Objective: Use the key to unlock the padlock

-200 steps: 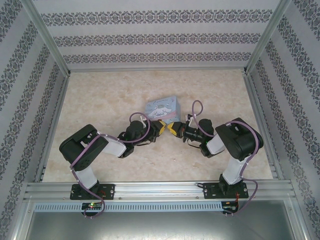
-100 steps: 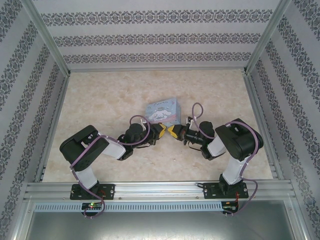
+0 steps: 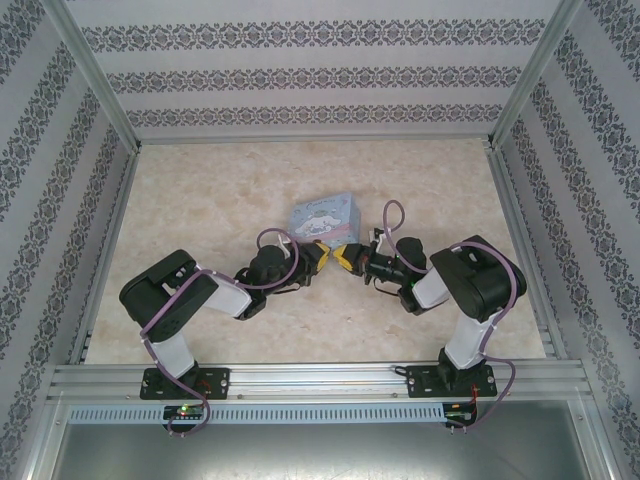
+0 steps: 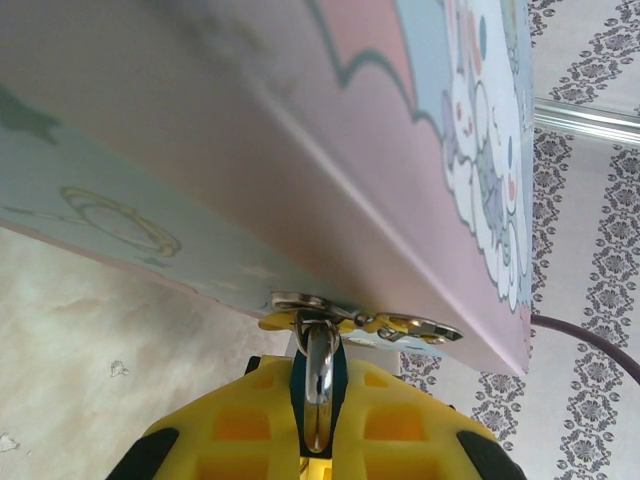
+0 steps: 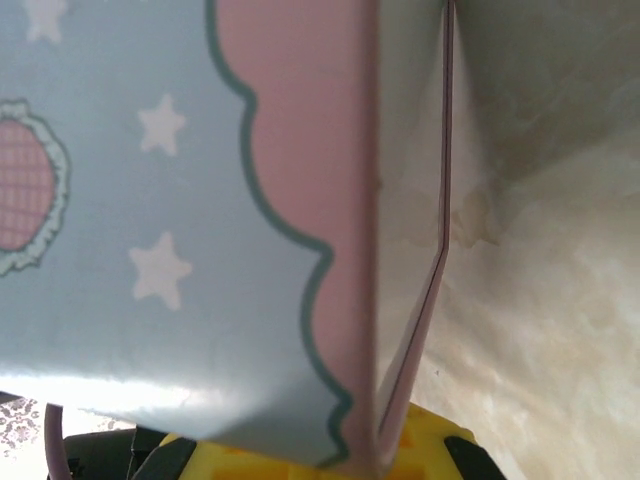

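The padlock (image 4: 318, 385) has a dark blue body and a shiny shackle, and it hangs from the metal hasp (image 4: 400, 324) on the pale blue cartoon tin (image 3: 325, 215). My left gripper (image 3: 320, 258) is shut on the padlock, with its yellow fingers (image 4: 230, 420) pressed on both sides of the body. My right gripper (image 3: 347, 258) faces it from the right, tip close to tip, just below the tin's near corner. In the right wrist view the tin (image 5: 150, 250) hides most of the yellow fingers (image 5: 447, 447), which stand shut. The key is hidden.
The tin stands on the marbled beige table (image 3: 200, 200), walled by patterned panels (image 3: 320, 80) at the back and sides. Both arms reach inward from the aluminium rail (image 3: 320, 378) at the near edge. Open floor lies left, right and behind the tin.
The right gripper dipped slightly toward the near edge and came back up beside the tin's corner. The left gripper kept its grip and place.
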